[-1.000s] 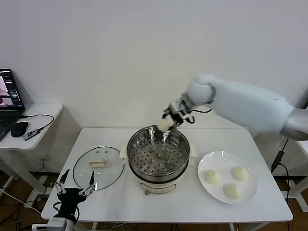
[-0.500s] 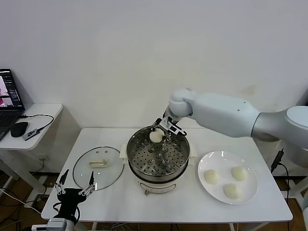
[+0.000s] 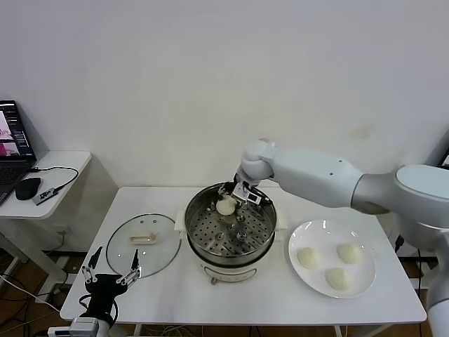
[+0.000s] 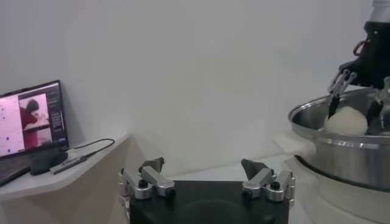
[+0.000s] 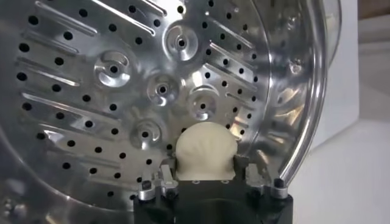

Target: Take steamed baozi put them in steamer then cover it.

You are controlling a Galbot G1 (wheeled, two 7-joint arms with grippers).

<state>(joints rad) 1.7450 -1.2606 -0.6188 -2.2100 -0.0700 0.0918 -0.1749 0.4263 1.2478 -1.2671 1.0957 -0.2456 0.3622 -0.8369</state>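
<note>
The steamer [image 3: 195,226] stands at mid-table, its perforated tray [image 5: 91,91] bare apart from one steamed baozi [image 3: 225,206] [image 5: 205,152] at the far side. My right gripper [image 3: 233,199] [image 5: 205,165] reaches down inside the pot. Its fingers flank that bun and stand open, with a thin gap on one side. Three more baozi [image 3: 307,258] [image 3: 349,253] [image 3: 338,279] lie on the white plate [image 3: 324,234] to the right. The glass cover [image 3: 144,242] lies flat left of the steamer. My left gripper [image 3: 111,270] [image 4: 204,164] waits open at the table's front left corner, holding nothing.
A side table at the far left carries a laptop [image 3: 14,140] and a mouse [image 3: 28,188]. A wall runs close behind the table. The left wrist view shows the steamer's rim [image 4: 341,152] with the bun [image 4: 346,120] above it.
My right arm swung left and lowered the baozi from above the steamer's far rim into the pot, and its fingers have parted around the bun. The left arm has not moved.
</note>
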